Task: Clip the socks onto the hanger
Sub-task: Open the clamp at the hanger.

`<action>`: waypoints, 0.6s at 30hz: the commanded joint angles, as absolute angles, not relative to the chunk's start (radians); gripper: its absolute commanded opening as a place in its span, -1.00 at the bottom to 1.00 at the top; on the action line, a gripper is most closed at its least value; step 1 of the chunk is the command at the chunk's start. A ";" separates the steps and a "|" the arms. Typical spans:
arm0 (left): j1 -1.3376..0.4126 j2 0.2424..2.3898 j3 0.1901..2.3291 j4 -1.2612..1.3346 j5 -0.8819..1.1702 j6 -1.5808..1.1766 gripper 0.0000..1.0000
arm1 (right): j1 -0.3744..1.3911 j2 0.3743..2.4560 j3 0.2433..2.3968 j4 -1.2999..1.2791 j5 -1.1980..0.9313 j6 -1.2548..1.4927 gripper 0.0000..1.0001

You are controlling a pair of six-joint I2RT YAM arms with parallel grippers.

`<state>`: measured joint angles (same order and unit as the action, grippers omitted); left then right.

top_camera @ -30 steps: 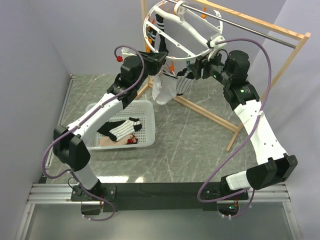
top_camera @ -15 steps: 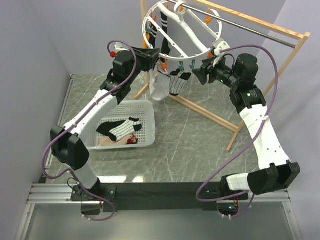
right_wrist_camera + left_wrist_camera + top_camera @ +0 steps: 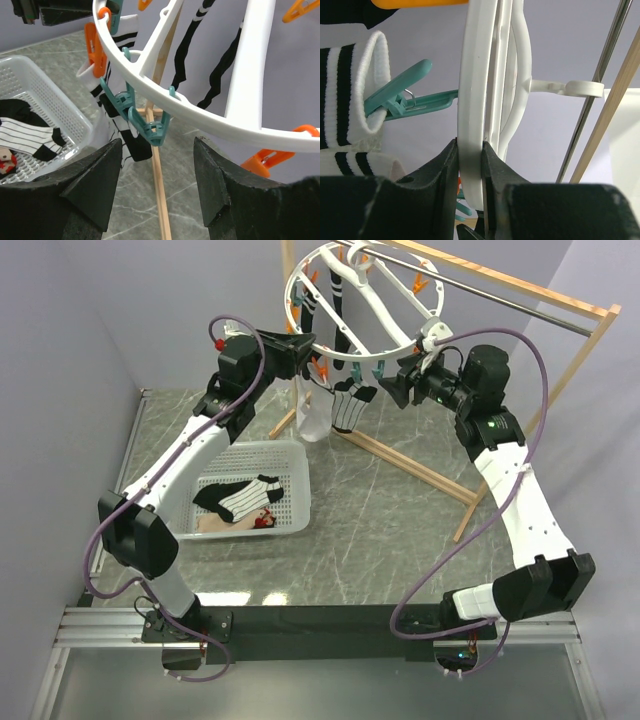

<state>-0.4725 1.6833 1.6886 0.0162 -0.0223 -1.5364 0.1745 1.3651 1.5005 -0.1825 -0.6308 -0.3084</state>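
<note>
Left arm [image 3: 190,455], right arm [image 3: 515,490] at the hanger [image 3: 374,295], socks [image 3: 312,418] beneath.

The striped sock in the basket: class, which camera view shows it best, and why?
The top external view: the striped sock lies in plain sight in the basket. The right wrist view cuts it off at the left edge; the left wrist view misses it.
</note>
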 commanded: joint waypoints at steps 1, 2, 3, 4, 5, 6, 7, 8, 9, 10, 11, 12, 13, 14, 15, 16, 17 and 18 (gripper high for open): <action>-0.466 1.680 1.749 0.061 -0.009 -1.557 -0.58 | 0.183 1.376 1.513 -0.086 -0.618 -0.302 0.31; -0.465 1.681 1.749 0.058 -0.009 -1.557 -0.58 | 0.183 1.379 1.509 -0.072 -0.620 -0.299 0.31; -0.465 1.680 1.750 0.060 -0.009 -1.557 -0.58 | 0.181 1.381 1.505 -0.055 -0.621 -0.292 0.31; -0.463 1.681 1.752 0.058 -0.009 -1.555 -0.58 | 0.181 1.384 1.503 -0.025 -0.623 -0.279 0.31; -0.462 1.680 1.753 0.058 -0.009 -1.557 -0.58 | 0.181 1.391 1.506 -0.015 -0.632 -0.279 0.31; -0.462 1.683 1.755 0.055 -0.009 -1.555 -0.59 | 0.183 1.397 1.511 -0.011 -0.640 -0.273 0.31; -0.462 1.684 1.758 0.054 -0.008 -1.555 -0.59 | 0.183 1.405 1.520 -0.012 -0.650 -0.273 0.31; -0.460 1.684 1.758 0.055 -0.009 -1.555 -0.59 | 0.184 1.426 1.544 -0.021 -0.667 -0.273 0.31; -0.460 1.684 1.756 0.057 -0.009 -1.557 -0.59 | 0.187 1.434 1.555 -0.029 -0.670 -0.275 0.31; -0.459 1.683 1.755 0.057 -0.009 -1.557 -0.59 | 0.189 1.443 1.563 -0.035 -0.669 -0.276 0.31; -0.457 1.683 1.753 0.060 -0.009 -1.557 -0.59 | 0.192 1.451 1.568 -0.035 -0.670 -0.282 0.31; -0.459 1.683 1.753 0.058 -0.009 -1.557 -0.59 | 0.192 1.456 1.569 -0.035 -0.675 -0.284 0.31; -0.459 1.681 1.753 0.058 -0.009 -1.557 -0.59 | 0.193 1.457 1.569 -0.037 -0.686 -0.290 0.31; -0.459 1.680 1.750 0.060 -0.008 -1.557 -0.59 | 0.193 1.460 1.569 -0.037 -0.698 -0.294 0.31; -0.457 1.680 1.749 0.061 -0.008 -1.557 -0.59 | 0.193 1.462 1.565 -0.028 -0.701 -0.291 0.31; -0.457 1.678 1.749 0.060 -0.008 -1.557 -0.59 | 0.198 1.462 1.563 -0.012 -0.698 -0.285 0.31; -0.457 1.678 1.746 0.060 -0.009 -1.559 -0.60 | 0.196 1.463 1.559 -0.003 -0.693 -0.282 0.31; -0.457 1.678 1.746 0.063 -0.009 -1.557 -0.60 | 0.198 1.462 1.554 -0.002 -0.681 -0.276 0.31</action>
<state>-0.4633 1.6886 1.7008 0.0090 -0.0151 -1.5505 0.1864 1.4769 1.5196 -0.0925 -0.6724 -0.2813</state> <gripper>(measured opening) 0.254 0.656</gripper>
